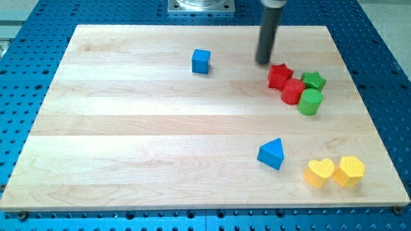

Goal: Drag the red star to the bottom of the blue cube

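The red star (279, 75) lies at the view's upper right, touching a red cylinder (293, 91) just below and right of it. The blue cube (201, 61) stands alone to the star's left, near the view's top centre. My tip (263, 61) rests on the board just up and left of the red star, a small gap away, and well to the right of the blue cube.
A green star (313, 80) and a green cylinder (310, 102) crowd the red pair on the right. A blue triangle block (271, 153) sits lower centre-right. A yellow heart (319, 172) and a yellow hexagon (349, 171) lie at the bottom right. The wooden board (128, 141) is ringed by a blue perforated table.
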Controlling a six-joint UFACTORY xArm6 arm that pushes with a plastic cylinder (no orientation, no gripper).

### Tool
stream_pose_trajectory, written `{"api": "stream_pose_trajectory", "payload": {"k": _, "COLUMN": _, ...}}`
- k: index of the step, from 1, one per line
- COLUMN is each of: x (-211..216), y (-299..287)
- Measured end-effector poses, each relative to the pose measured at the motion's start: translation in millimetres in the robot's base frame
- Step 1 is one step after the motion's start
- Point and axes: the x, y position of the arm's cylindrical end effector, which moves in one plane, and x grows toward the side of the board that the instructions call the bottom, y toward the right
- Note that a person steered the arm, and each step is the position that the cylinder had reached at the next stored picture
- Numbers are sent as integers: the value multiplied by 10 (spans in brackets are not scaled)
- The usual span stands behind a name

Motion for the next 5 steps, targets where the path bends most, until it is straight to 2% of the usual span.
{"api": "stream_pose_trajectory", "payload": {"k": 1, "x": 157, "y": 590}}
{"api": "stream_pose_trajectory", "payload": {"k": 2, "x": 305, "y": 508}}
{"api": "stream_pose_trajectory", "payload": {"k": 3, "x": 669, "y": 270}}
{"api": "stream_pose_trajectory", "payload": {"k": 5, "x": 815, "y": -703}}
